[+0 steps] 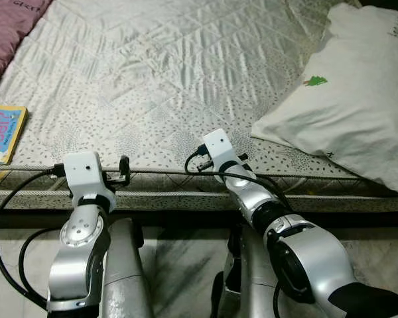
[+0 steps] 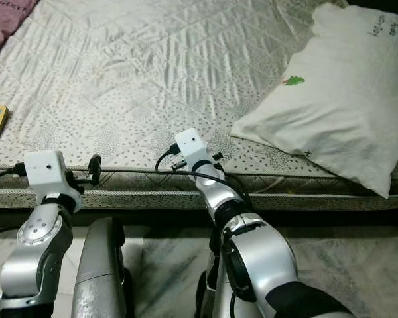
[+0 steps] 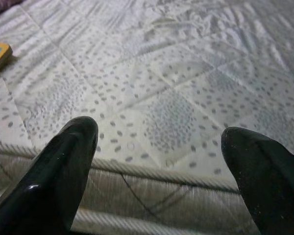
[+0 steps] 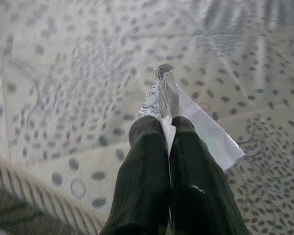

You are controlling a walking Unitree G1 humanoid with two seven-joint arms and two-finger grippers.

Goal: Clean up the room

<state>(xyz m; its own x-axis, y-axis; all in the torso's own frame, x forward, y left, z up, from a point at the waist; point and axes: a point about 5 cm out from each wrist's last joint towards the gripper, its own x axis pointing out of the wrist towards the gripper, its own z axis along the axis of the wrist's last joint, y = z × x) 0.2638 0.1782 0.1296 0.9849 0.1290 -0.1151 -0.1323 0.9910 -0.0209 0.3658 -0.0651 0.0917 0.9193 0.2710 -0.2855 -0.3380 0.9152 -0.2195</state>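
The right gripper (image 4: 169,129) is clenched on a crumpled silvery wrapper (image 4: 196,120), held just above the near edge of the quilted mattress (image 1: 186,79). The left gripper (image 3: 159,142) hovers over the same edge with its fingers spread apart and empty. A white pillow (image 1: 345,106) lies on the mattress to the right, a children's book (image 1: 1,132) to the left.

A quilted, dotted mattress (image 1: 186,73) is seen; a white pillow (image 1: 348,99) is laid on its right part; a colourful book (image 1: 3,132) is laid at its left edge.
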